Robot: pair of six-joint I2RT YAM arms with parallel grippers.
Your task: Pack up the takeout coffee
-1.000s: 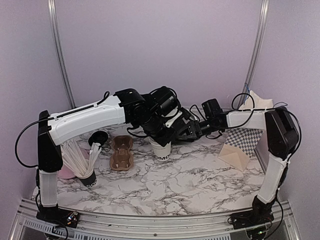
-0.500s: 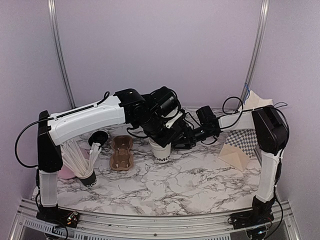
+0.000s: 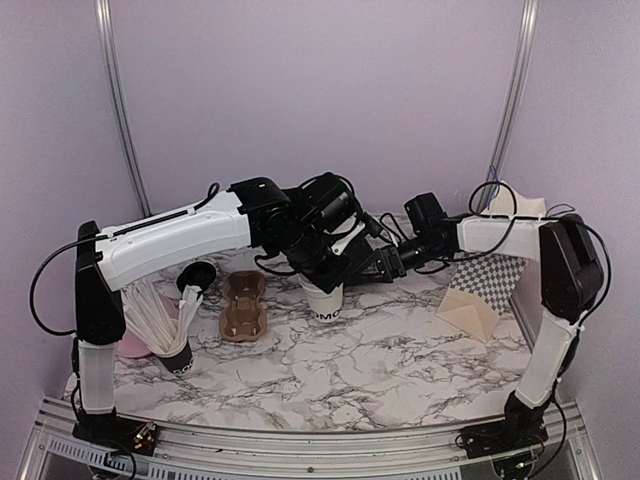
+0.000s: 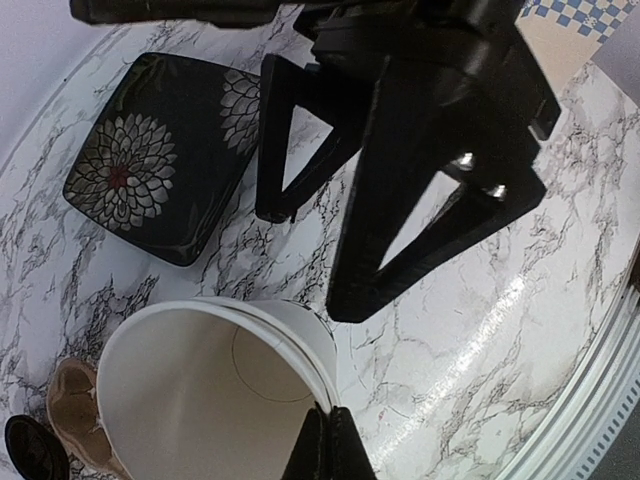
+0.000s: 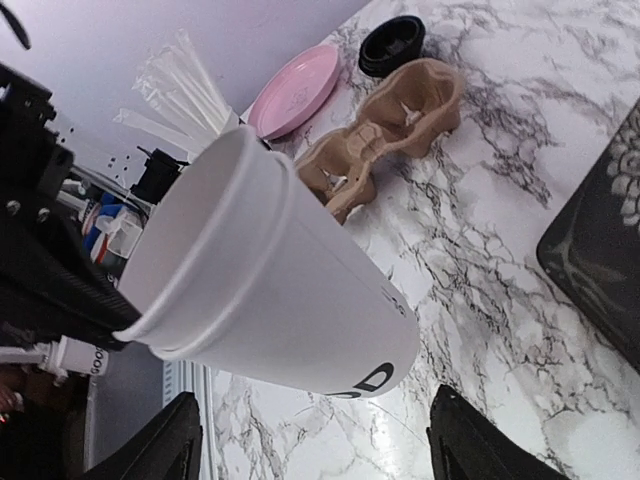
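Drawn back slightly, right jaws stand open near one lidless cup point(image 3: 322, 303) that left jaws clamp.

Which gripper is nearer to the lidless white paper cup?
Left. The left gripper pinches the rim of the white cup; the right gripper stands open just beside it, on the cup's far side.

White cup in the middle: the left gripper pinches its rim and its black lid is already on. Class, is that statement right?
No. The left gripper does pinch the rim of the white cup, but the cup has no lid on: the left wrist view looks straight into its open inside. A black lid lies apart, by the cardboard tray.
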